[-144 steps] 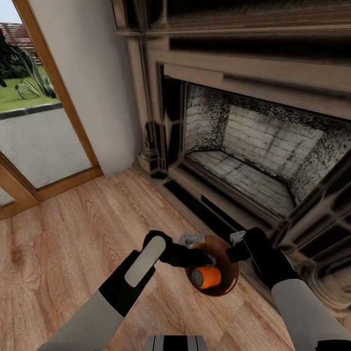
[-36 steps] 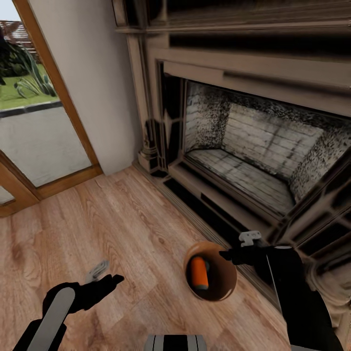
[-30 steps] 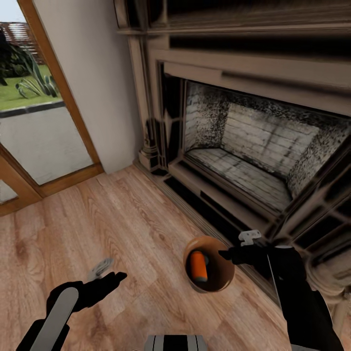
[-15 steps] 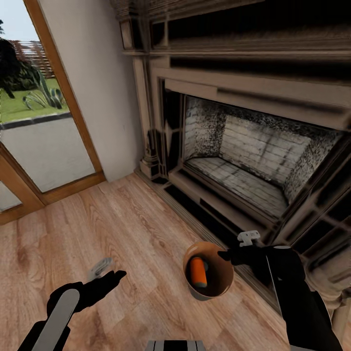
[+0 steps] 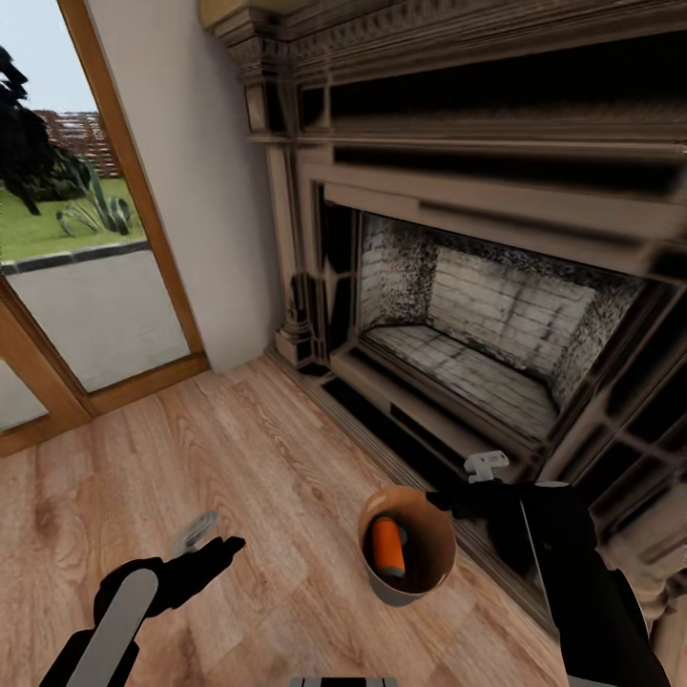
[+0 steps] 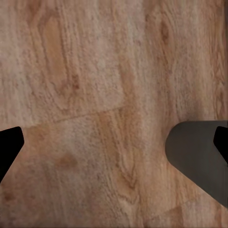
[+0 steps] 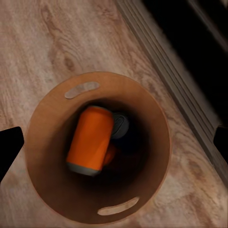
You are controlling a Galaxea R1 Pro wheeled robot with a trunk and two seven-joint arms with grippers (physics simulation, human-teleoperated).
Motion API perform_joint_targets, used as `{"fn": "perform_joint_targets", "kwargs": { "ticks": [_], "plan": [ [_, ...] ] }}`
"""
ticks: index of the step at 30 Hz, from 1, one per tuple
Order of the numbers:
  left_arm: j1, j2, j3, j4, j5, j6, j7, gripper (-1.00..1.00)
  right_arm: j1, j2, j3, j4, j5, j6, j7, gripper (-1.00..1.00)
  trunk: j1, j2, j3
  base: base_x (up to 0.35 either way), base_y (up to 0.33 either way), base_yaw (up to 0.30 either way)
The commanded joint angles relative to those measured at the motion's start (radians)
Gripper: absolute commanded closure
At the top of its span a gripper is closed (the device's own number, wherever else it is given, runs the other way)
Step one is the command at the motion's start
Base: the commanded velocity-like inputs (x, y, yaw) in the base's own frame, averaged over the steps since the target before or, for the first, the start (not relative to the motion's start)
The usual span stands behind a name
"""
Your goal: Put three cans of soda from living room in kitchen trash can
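Bucket-style tash can (image 5: pixel 408 544) standing on the wood floor (image 5: pixel 239 458) in front of the fireplace (image 5: pixel 477 315), right end effector (image 5: pixel 456 500) open above it, not gripping it. One can of soda (image 7: pixel 90 140) lying tilted inside; a second (image 7: pixel 118 126) seemingly tucked under it, grey top just showing, though too dark in there to be sure of a third. Left end effector (image 5: pixel 205 544) low over bare floor, well apart from the bucket, fingers spread, nothing between them. Step in hand, judged: rising away from the loaded bucket, which stays on the floor. Best done keeping clear of the rim so no can rolls out, right end effector held clear of the fireplace surround on turning, left arm tucked in, base moving slow.
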Motion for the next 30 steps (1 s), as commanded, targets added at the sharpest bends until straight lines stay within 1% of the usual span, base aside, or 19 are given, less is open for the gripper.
{"fn": "perform_joint_targets", "kwargs": {
  "ticks": [1, 24, 28, 30],
  "plan": [
    [0.0, 0.0, 0.001, 0.002, 0.0, 0.0, 0.0, -1.0, 0.0, 0.0, 0.0, 0.0, 0.0, 0.0, 0.0, -1.0, 0.0, 0.0, 0.004, 0.0, 0.0, 0.0],
    [0.0, 0.0, 0.003, 0.003, 0.0, 0.0, 0.0, -1.0, 0.001, -0.002, 0.001, 0.001, 0.002, 0.0, -0.004, -1.0, -0.011, 0.006, 0.093, 0.0, 0.0, 0.0],
    [0.0, 0.0, -0.001, 0.003, 0.0, 0.0, 0.0, -1.0, 0.002, -0.003, 0.0, 0.0, 0.003, -0.02, -0.003, -1.0, -0.013, 0.007, 0.108, 0.0, 0.0, 0.0],
    [0.0, 0.0, -0.003, 0.003, 0.001, 0.0, -0.001, -1.0, 0.003, -0.004, -0.002, 0.0, 0.003, -0.041, -0.001, -1.0, -0.013, 0.007, 0.108, 0.0, 0.0, 0.0]
  ]
}}
